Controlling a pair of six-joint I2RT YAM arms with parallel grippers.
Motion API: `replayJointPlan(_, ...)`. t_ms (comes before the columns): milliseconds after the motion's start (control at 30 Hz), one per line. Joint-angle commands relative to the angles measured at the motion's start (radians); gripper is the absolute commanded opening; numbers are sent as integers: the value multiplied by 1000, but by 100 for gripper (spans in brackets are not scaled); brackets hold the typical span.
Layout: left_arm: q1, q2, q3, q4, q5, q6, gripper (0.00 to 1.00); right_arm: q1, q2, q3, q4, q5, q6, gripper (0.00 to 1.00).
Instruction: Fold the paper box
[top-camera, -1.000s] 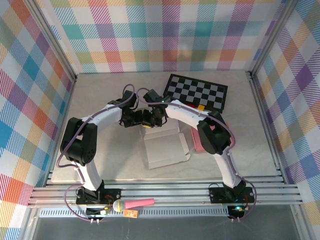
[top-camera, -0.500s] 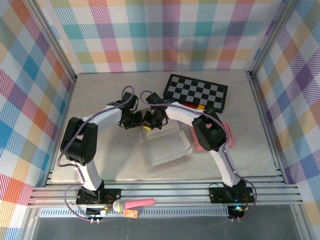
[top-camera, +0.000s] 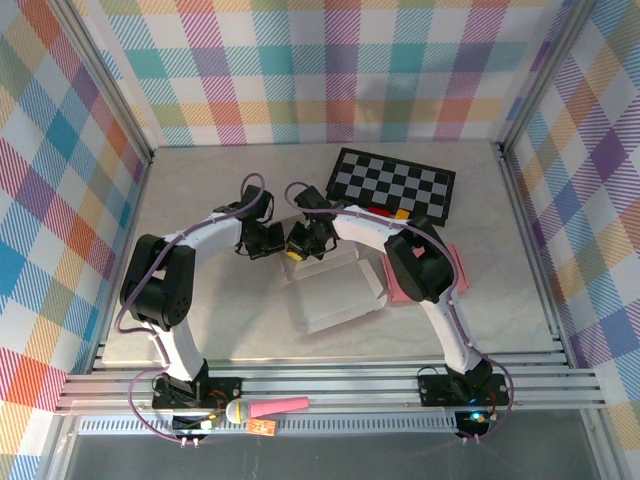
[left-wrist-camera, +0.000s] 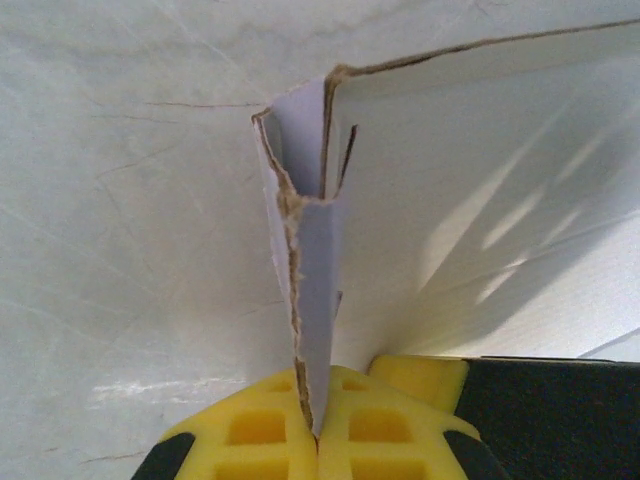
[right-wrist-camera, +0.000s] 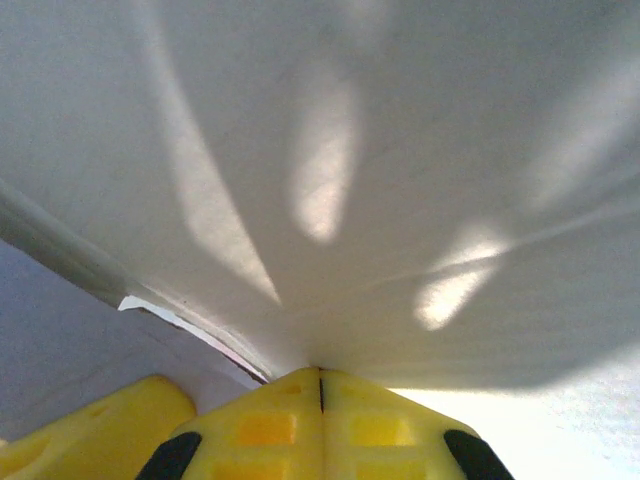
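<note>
Left end effector (top-camera: 268, 240) sat at the far left corner of the paper box (top-camera: 330, 292), mid worktop (top-camera: 200, 190); on the left wrist view its yellow fingers (left-wrist-camera: 255, 430) were clamped tight on an upright torn-edged corner flap (left-wrist-camera: 312, 270), no gap between the pads. Right end effector (top-camera: 302, 243) was just beside it on the same far edge, pads (right-wrist-camera: 250, 430) pressed together with the white box panel (right-wrist-camera: 350, 150) running out of the seam, so pinched shut on the box too. Box lay open and part folded, white, near side flat on the worktop. Pink sheet (top-camera: 398, 285) lay just right of the box, partly under the right arm. Checkerboard (top-camera: 393, 185) lay far right, apart from the box
</note>
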Motion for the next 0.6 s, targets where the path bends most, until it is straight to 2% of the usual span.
replayJointPlan(0, 4, -71, -29, 109, 145, -22, 0, -2, 49, -19, -154, 98, 47, 0)
replayJointPlan(167, 27, -81, -62, 141, 220, -23, 2, -7, 52, -24, -143, 75, 49, 0)
replayJointPlan(233, 36, -89, -66, 116, 215, -16, 16, -8, 44, -15, -142, 71, 45, 0)
replayJointPlan(367, 48, -133, -96, 105, 198, -27, 32, -11, 33, -7, -133, 57, 43, 0)
replayJointPlan(567, 49, -149, -122, 100, 208, -46, 32, -13, 22, -12, -118, 38, 54, 0)
